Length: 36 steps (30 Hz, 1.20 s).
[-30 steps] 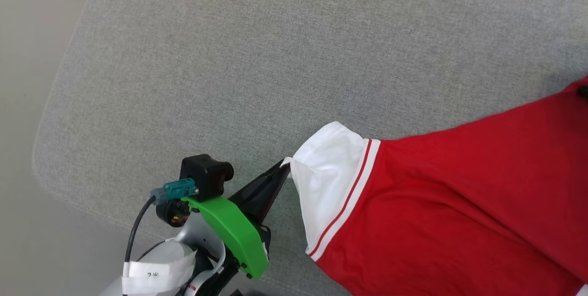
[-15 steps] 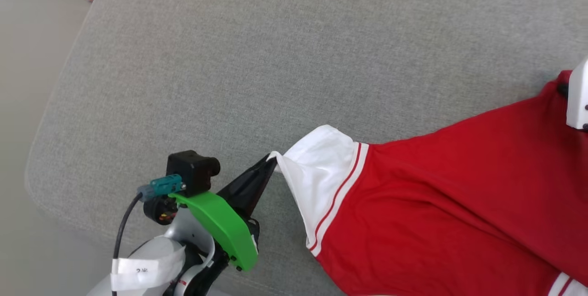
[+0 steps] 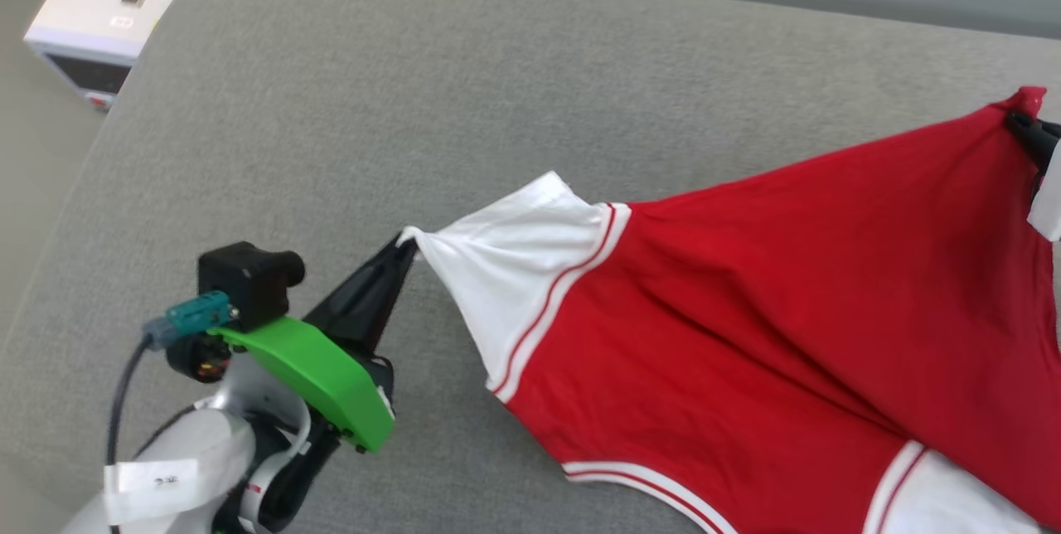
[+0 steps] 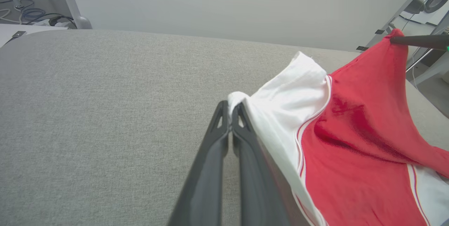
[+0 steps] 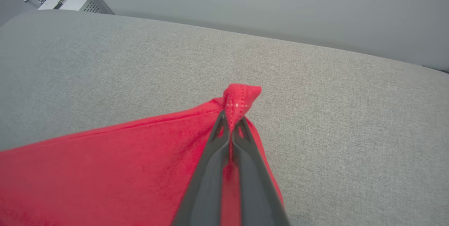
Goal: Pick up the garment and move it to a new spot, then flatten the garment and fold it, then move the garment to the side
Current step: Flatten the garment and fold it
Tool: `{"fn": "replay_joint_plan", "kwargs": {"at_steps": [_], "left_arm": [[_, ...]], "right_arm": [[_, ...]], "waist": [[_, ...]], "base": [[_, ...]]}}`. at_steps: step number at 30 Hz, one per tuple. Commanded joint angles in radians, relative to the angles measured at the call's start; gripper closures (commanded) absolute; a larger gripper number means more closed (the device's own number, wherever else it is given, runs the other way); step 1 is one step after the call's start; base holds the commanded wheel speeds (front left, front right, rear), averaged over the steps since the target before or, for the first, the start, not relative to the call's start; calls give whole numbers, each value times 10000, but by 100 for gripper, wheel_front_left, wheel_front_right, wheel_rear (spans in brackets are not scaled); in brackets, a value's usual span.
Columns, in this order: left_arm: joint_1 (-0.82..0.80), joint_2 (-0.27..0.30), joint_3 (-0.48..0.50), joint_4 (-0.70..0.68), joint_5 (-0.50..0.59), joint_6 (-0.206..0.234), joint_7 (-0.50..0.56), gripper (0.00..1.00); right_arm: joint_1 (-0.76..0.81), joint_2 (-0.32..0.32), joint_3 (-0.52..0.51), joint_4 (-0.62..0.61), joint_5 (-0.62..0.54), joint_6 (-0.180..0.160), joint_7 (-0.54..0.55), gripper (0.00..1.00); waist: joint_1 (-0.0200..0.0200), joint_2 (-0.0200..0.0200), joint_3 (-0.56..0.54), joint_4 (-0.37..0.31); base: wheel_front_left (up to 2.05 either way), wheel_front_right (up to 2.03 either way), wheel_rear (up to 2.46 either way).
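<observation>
The garment (image 3: 746,327) is a red shirt with white, red-striped sleeves, stretched in the air above a grey cushion (image 3: 431,103). My left gripper (image 3: 406,242) is shut on the tip of a white sleeve (image 4: 280,106), its dark fingers (image 4: 224,138) pressed together on the cloth. At the far right edge of the head view, my right gripper (image 3: 1021,121) is shut on a red corner of the garment (image 5: 242,99), which pokes out past the fingertips. The garment's lower part trails toward the bottom right. Its chest print is hidden.
A white box-like device (image 3: 108,12) stands on the floor past the cushion's far left corner. Metal stand legs and cables (image 4: 31,12) lie beyond the cushion in the left wrist view. A pale wall (image 5: 280,5) runs behind the cushion.
The right gripper has closed on the garment's red corner. Both grippers have risen and the cloth is pulled tauter between them. The head camera has tilted, bringing the white device into sight.
</observation>
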Motion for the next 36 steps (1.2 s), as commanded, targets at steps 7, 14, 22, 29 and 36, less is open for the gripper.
{"fn": "replay_joint_plan", "kwargs": {"at_steps": [7,14,22,29,36], "left_arm": [[44,644,844,-591,-138,470,-236,100],[-126,1143,1807,-1373,-67,925,-647,100],[-738,1603,2947,-2235,140,1209,-1231,100],[-1696,1840,3761,-2825,224,1268,-1520,100],[-3277,2238,4121,-2862,222,1034,-1111,100]], "right_arm": [[822,-173,-199,-1249,697,-9,-846,100],[1538,-317,-610,-2740,954,-9,-1218,100],[1848,-143,-1314,-4268,857,-9,-1267,100],[1639,22,-1766,-4888,678,-9,-1371,100],[866,-60,-1741,-4805,535,-9,-1676,100]], "waist": [[0,-1,-1197,-1268],[0,-1,-1558,-1864],[0,-1,-1731,-2329],[0,-1,-1577,-2521],[0,-1,-874,-2587]], "base": [[0,0,0],[0,0,0],[0,0,0],[0,0,0],[0,0,0]]}}
